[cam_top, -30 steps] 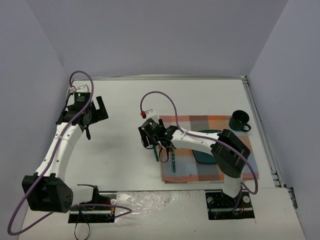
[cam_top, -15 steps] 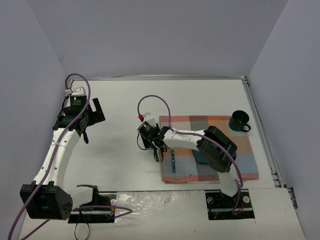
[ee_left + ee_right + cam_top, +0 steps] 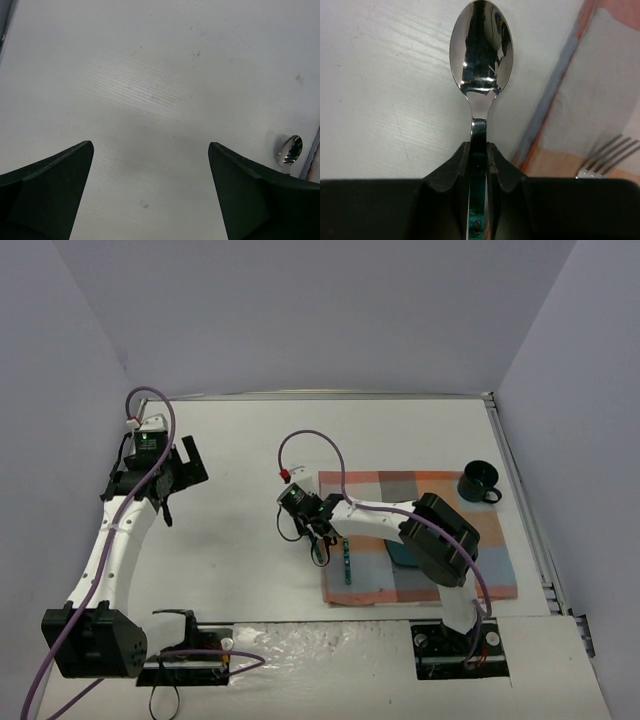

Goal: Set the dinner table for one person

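Note:
My right gripper (image 3: 479,145) is shut on the teal handle of a shiny metal spoon (image 3: 481,47). It holds the spoon bowl-forward just above the white dinner table (image 3: 250,440), beside the left edge of the plaid cloth (image 3: 605,75). In the top view the right gripper (image 3: 318,538) sits at the cloth's left edge (image 3: 420,530). My left gripper (image 3: 150,145) is open and empty over bare table at the far left (image 3: 188,472). The spoon's bowl also shows at the right edge of the left wrist view (image 3: 290,149).
A teal-handled fork (image 3: 346,560) lies on the cloth near its left edge, and its tines show in the right wrist view (image 3: 610,152). A dark mug (image 3: 478,480) stands at the cloth's far right corner. A teal dish (image 3: 400,556) is partly hidden under the right arm.

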You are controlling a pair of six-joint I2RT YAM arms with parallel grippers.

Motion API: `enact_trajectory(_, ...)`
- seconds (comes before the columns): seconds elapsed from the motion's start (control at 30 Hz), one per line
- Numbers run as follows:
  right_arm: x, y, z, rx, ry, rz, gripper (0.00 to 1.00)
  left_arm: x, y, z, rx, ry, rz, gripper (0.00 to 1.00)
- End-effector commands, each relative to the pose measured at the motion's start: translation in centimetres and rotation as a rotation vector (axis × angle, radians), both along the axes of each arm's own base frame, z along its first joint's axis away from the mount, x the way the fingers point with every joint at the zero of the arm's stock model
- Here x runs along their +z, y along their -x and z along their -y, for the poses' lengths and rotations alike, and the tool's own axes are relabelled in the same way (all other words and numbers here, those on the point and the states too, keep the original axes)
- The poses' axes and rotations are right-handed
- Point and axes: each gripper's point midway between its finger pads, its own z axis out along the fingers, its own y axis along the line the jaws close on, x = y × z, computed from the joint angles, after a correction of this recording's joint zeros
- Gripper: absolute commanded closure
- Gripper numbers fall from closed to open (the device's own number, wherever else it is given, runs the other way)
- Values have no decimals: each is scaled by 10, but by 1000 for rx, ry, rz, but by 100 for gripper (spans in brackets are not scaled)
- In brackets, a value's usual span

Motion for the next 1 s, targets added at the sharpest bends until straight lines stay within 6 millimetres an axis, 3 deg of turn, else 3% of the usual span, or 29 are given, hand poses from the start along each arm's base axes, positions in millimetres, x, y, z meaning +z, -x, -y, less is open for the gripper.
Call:
enact_trajectory(0.0,110,-22,26,-24,-100,220,100,16,-12,5,-67,-4,85,3)
enact_trajectory(0.1,138,-23,70,-8,-80,280,100,19,-17,19,-165,18,122,3)
enact_trajectory(0.27,155,-18,170,-78,-1,279,100,39,-28,34,-233,62,161,3)
enact_trajectory(0.4,170,-16,230,-152,53,313,100,54,-33,36,-241,72,150,3)
enact_trajectory(0.5,177,-15,273,-231,54,325,100,51,-33,37,-251,73,142,3)
enact_trajectory(0.6,168,-12,312,-253,112,289,100,46,-31,37,-255,71,158,3)
enact_trajectory(0.8,159,-14,366,-256,180,235,100,45,-23,35,-247,63,157,3)
enact_trajectory(0.97,147,-14,389,-156,270,188,100,42,-22,33,-239,56,138,3)
